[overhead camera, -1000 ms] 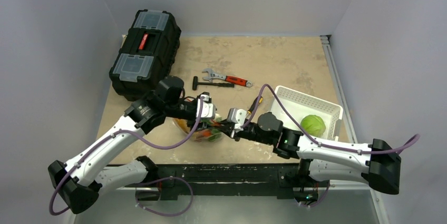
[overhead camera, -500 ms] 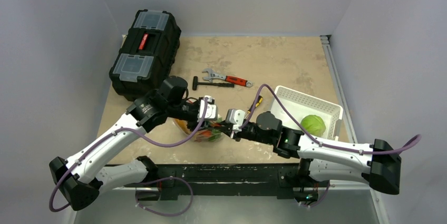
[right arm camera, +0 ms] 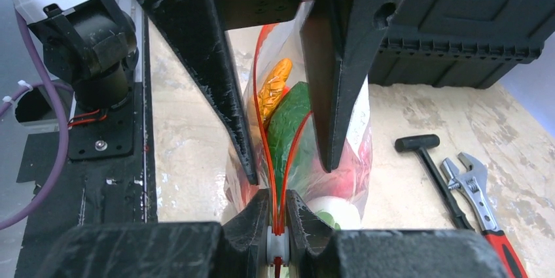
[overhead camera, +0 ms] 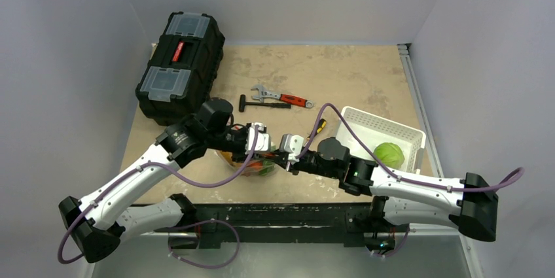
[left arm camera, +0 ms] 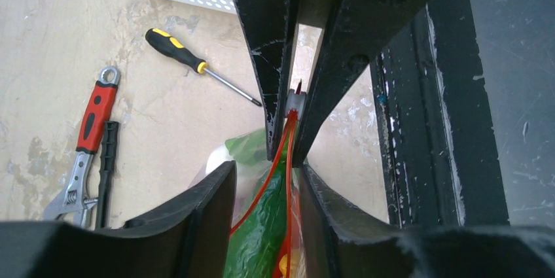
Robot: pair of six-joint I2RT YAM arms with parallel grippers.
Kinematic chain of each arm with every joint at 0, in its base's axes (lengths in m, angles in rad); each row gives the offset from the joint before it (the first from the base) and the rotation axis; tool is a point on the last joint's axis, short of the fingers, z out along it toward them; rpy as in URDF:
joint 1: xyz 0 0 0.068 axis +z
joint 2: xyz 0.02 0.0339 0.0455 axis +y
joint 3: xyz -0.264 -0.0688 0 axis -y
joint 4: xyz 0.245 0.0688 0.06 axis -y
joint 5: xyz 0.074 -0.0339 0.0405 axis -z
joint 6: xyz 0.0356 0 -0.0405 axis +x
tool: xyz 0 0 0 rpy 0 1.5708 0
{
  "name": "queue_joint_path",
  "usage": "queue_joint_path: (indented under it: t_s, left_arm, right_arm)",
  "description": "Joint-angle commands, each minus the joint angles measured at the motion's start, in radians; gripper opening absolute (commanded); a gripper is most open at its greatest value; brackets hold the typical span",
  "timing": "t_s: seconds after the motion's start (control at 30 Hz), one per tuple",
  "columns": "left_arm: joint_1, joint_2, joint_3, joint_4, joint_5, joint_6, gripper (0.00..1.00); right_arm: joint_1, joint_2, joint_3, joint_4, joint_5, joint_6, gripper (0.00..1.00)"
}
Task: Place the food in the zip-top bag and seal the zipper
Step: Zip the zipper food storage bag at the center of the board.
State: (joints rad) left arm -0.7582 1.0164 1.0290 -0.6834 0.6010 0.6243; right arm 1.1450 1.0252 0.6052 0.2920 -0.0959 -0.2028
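- Since a second ago the left gripper (right arm camera: 288,167) has been narrowed from a wider stance and eased slightly further from the toolbox (overhead camera: 180,62). The right gripper (right arm camera: 278,203) and the bag (right arm camera: 358,137) are found unmoved.
- The bag is located just in front of the toolbox, on the arms' side, with its mouth edge stretched between the two grippers.
- The right gripper is clamped on the white slider (right arm camera: 278,246) at one end of the zipper (right arm camera: 264,134). This is judged to be the hold for the sealing pull.
- The left gripper's jaws are set either side of the bag mouth, not yet pinched. The two orange strips between them are seen apart.
- Food (right arm camera: 288,114) is seen inside the bag: a green piece, with an orange one beside it.
- A green cabbage (overhead camera: 390,155) is seen in the basket (overhead camera: 357,131), well right of the toolbox.
- From above, the bag is mostly covered by both grippers.
- Whether the left pads touch the plastic cannot be told. The bag's bottom and the zipper's far end are cut off.
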Motion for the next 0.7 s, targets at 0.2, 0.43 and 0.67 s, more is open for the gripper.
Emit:
queue_joint_path:
  t_s: [0.2, 0.43, 0.67]
  left_arm:
    - [-0.007, -0.008, -0.020, 0.014, -0.037, 0.005, 0.51]
    - [-0.008, -0.009, -0.015, 0.013, -0.038, 0.001, 0.29]
    - [-0.010, -0.017, -0.016, 0.012, -0.034, 0.001, 0.05]
  right_arm:
    - [0.002, -0.033, 0.060, -0.002, -0.002, -0.009, 0.00]
    - [0.001, -0.034, 0.066, -0.016, 0.005, -0.007, 0.00]
    - [0.001, -0.051, 0.079, -0.056, 0.080, 0.083, 0.33]
